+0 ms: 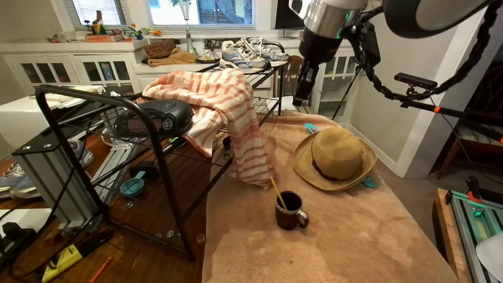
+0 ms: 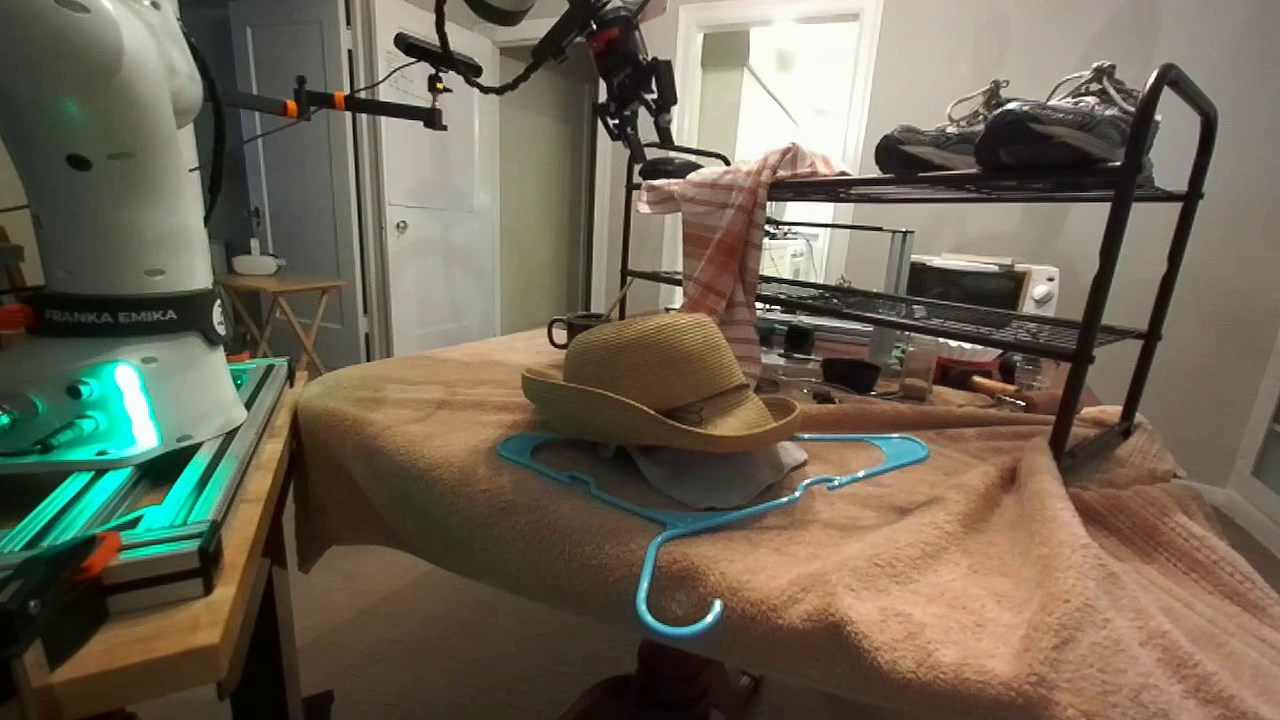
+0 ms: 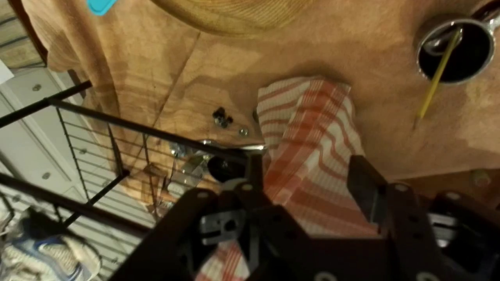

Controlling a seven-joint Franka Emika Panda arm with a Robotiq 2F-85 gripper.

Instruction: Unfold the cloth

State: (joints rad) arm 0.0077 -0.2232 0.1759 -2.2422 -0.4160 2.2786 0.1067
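The cloth (image 1: pixel 226 94), striped salmon-pink and cream, lies rumpled over the top of a black wire rack, and one end hangs down the rack's side. It also hangs from the rack in an exterior view (image 2: pixel 722 235). In the wrist view the hanging part of the cloth (image 3: pixel 312 132) reaches toward the tan blanket and shows between and beyond the fingers. My gripper (image 3: pixel 307 168) is open, its fingers apart, with no cloth pinched between them. In both exterior views the gripper (image 1: pixel 304 94) (image 2: pixel 652 148) is up in the air, apart from the cloth.
The black rack (image 1: pixel 165 177) also bears a clock radio (image 1: pixel 157 118) and shoes (image 1: pixel 251 57). A straw hat (image 1: pixel 336 157), a blue hanger (image 2: pixel 690 520) and a dark mug (image 1: pixel 289 216) with a yellow pencil stand on the tan blanket (image 1: pixel 314 251).
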